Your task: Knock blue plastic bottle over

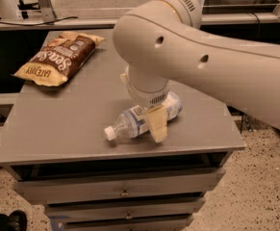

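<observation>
Nearest, below the front edge of the counter [57,134], sit the drawers [125,192]; just behind that front edge, a little right of its middle, lies the blue plastic bottle [128,124], flat on its side on the counter top; its long axis runs slantwise, with the white cap [110,134] pointing toward the front-left corner and its base toward the right edge, farther back.

The gripper [157,125] hangs directly over the middle of the bottle, crossing its label, so the bottle lies under and behind it and not off to one side; its tan tip reaches down to the bottle's near flank; the gripper is wide open, not clenched on the bottle.

Judging by how it lies, the bottle is already toppled; what is left seems to be lifting straight up, clear of the bottle, without rolling it toward the front edge.

Behind, the robot's arm [216,66] sweeps in from the right edge; at the far-left corner a chip bag [57,59] lies flat, well apart from the bottle.
</observation>
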You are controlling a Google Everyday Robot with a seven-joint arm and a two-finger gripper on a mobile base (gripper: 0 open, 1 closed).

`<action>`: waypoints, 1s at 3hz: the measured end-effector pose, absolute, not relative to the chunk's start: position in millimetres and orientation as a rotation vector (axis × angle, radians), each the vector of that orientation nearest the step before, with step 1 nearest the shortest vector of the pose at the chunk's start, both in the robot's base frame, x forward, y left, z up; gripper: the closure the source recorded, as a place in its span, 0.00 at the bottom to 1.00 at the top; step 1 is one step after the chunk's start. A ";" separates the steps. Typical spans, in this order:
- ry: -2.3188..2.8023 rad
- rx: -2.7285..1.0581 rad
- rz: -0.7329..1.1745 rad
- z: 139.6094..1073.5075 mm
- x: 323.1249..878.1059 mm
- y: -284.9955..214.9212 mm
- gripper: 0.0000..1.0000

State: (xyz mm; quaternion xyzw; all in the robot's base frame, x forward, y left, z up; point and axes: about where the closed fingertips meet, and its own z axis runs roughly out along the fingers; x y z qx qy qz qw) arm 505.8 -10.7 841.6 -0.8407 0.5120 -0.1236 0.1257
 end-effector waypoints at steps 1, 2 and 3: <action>1.558 -2.377 -0.246 849.9 517.8 -37.7 0.00; 1.658 -2.207 -0.049 866.0 534.2 -83.1 0.00; 1.746 -2.004 0.133 879.9 544.9 -131.1 0.00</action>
